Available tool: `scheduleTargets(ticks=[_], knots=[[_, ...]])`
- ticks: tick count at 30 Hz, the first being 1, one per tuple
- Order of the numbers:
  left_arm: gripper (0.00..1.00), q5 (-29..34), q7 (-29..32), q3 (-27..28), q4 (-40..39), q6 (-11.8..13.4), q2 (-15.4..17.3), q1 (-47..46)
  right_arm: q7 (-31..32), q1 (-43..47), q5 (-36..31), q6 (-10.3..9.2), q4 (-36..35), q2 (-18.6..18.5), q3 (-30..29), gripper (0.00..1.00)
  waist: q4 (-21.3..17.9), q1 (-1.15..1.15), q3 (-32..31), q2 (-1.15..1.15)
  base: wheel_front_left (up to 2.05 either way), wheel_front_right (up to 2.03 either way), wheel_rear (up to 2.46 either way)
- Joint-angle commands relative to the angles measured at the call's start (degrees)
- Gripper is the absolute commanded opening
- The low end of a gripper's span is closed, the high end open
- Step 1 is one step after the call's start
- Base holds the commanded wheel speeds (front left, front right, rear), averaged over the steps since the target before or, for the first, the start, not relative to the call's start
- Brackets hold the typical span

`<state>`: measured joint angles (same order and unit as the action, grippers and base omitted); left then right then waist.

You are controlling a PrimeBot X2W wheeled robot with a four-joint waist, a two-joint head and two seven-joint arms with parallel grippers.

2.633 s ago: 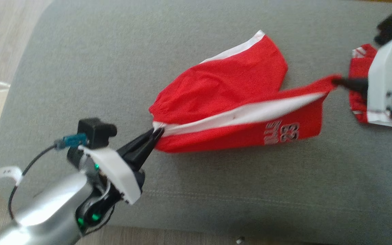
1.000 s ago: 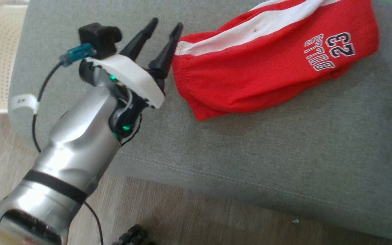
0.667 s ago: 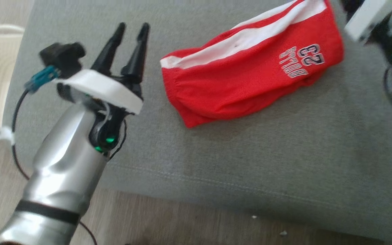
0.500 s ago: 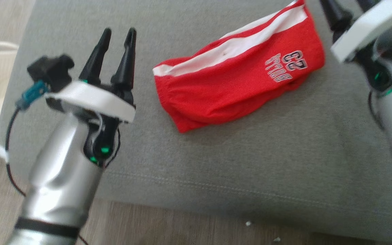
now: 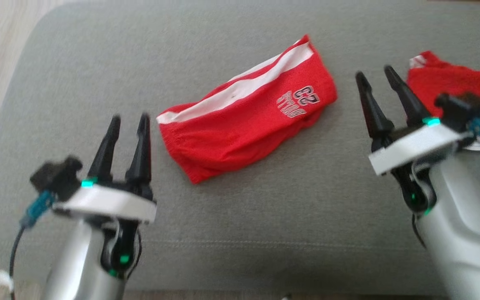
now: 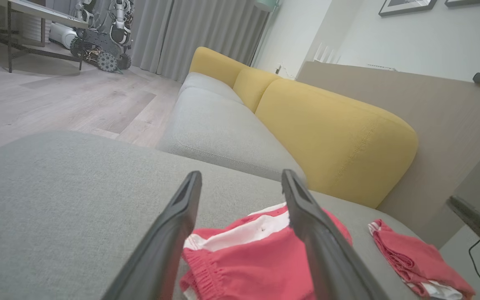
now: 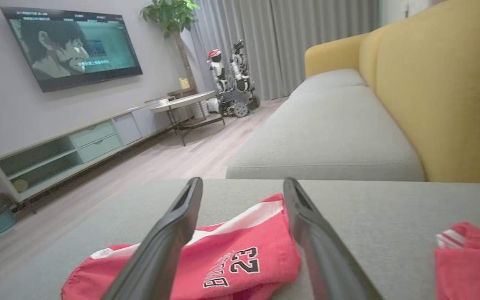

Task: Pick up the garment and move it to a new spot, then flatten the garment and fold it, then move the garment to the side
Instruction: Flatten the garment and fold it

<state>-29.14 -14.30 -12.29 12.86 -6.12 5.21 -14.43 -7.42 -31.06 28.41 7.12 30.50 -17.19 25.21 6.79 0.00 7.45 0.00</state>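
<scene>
Both jaws stand open, flanking the folded red shorts (image 5: 246,114); another red garment (image 5: 452,83) lies beside the right arm (image 5: 461,216).

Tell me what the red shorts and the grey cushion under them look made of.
Red shorts: thin, matte sports fabric, probably synthetic knit; it creases softly and gathers at the waistband. Grey cushion: matte woven upholstery cloth, going by its flecked texture and stitched front seam.
</scene>
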Motion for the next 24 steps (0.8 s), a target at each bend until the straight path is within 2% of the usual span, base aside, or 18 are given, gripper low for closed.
scheduleTargets(ticks=[1,4,8,14,20,24], knots=[[1.00,1.1,-0.7,3.1,-2.2,-0.3,0.4,0.2,-1.2,0.5,-1.2,0.36,-2.5,0.9,-0.8,1.00,-1.4,0.00,-1.5,0.00,0.00,0.00,0.00],[1.00,2.9,-0.7,5.8,-3.2,-0.6,-0.8,3.9,-2.6,4.2,-5.5,0.36,-3.7,2.9,-3.5,1.00,-2.2,0.00,-2.4,0.00,0.00,0.00,0.00],[1.00,5.4,-0.7,7.6,-4.1,-0.9,-1.8,7.6,-2.5,8.9,-14.6,0.36,-5.1,5.1,-7.6,1.00,-2.6,0.00,-3.2,0.00,0.00,0.00,0.00],[1.00,6.5,-0.7,8.8,-4.7,-1.2,-2.3,10.2,-0.5,14.3,-22.0,0.36,-8.7,9.7,-12.8,1.00,-2.4,0.00,-3.1,0.00,0.00,0.00,0.00],[1.00,5.8,-0.7,7.1,-4.8,-1.3,-2.3,9.1,2.3,15.7,-21.6,0.36,-11.3,11.9,-15.5,1.00,-0.8,0.00,-1.2,0.00,0.00,0.00,0.00],[1.00,5.6,-0.7,5.7,-4.6,-1.3,-2.3,7.7,5.5,13.8,-14.8,0.36,-11.7,13.4,-17.3,1.00,1.4,0.00,1.5,0.00,0.00,0.00,0.00]])
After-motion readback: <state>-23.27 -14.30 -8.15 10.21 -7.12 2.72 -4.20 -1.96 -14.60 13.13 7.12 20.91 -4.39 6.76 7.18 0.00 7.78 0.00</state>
